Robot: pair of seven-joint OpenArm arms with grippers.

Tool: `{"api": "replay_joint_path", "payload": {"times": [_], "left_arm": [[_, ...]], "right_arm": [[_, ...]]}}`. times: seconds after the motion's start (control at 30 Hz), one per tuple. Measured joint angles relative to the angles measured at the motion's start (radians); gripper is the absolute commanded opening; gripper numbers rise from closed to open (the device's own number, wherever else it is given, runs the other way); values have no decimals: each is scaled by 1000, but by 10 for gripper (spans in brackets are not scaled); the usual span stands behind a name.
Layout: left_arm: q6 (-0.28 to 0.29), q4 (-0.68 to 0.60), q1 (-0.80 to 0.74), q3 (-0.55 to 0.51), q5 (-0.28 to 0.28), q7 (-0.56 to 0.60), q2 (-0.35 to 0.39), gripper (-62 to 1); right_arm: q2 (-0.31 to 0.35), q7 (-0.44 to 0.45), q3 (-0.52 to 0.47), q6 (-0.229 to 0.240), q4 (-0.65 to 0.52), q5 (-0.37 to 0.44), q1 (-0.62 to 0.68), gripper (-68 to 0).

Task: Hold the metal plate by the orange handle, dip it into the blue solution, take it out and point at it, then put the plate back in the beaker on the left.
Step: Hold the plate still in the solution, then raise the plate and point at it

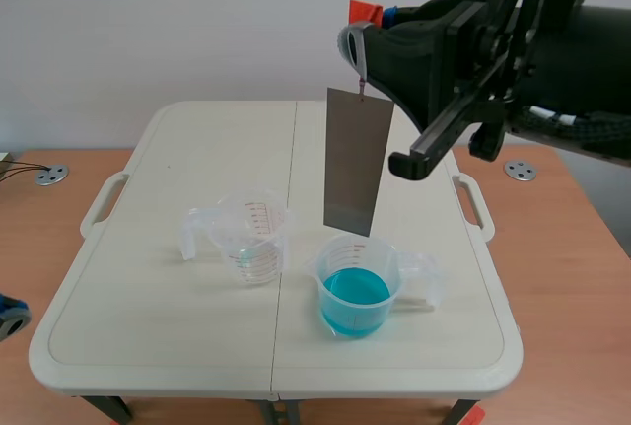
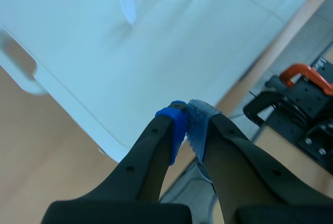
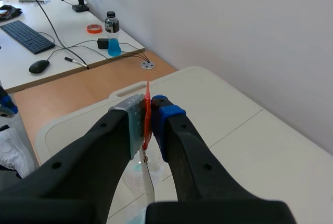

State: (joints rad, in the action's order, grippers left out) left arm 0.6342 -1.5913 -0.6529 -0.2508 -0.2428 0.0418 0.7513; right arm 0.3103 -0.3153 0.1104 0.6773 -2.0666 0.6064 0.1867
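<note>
Over the white plastic counter (image 1: pixel 148 287) by a pale wall (image 1: pixel 148 21), right jaws clamp the orange handle (image 3: pixel 147 107) of the grey metal plate (image 1: pixel 357 159); left jaws clenched, seemingly empty

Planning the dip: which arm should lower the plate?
Right. Right gripper is shut on the orange handle, metal plate hanging above the blue solution; left gripper is shut, empty, far off.

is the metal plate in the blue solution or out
Out: the metal plate hangs from the right gripper, its lower edge above the beaker of blue solution.
</note>
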Motion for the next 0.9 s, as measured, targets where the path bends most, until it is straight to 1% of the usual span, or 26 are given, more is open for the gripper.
{"api": "replay_joint_path", "payload": {"times": [0.13,0.3,0.4,0.47,0.57,0.67,0.83,0.9], "left_arm": [[53,0,108,82,0,-1,0,-578],[58,0,226,227,1,-7,0,-578],[58,0,312,316,3,-8,0,-578],[58,0,368,374,2,-28,-5,-578],[58,0,448,454,4,-99,-39,-578],[58,0,518,520,4,-126,-80,-578],[57,0,612,592,5,-201,-142,-578],[47,0,638,611,7,-228,-169,-578]], "right_arm": [[0,-21,0,0,-23,17,0,-660],[0,-27,-18,0,-33,43,0,-660],[0,-27,-18,0,-33,45,0,-660],[0,-27,-18,0,-33,45,0,-660],[0,-30,-18,0,-33,45,0,-660],[0,-31,-18,0,-33,45,0,-660],[0,-31,-18,0,-33,45,0,-660],[0,-31,-18,0,-33,45,0,-660]]}}
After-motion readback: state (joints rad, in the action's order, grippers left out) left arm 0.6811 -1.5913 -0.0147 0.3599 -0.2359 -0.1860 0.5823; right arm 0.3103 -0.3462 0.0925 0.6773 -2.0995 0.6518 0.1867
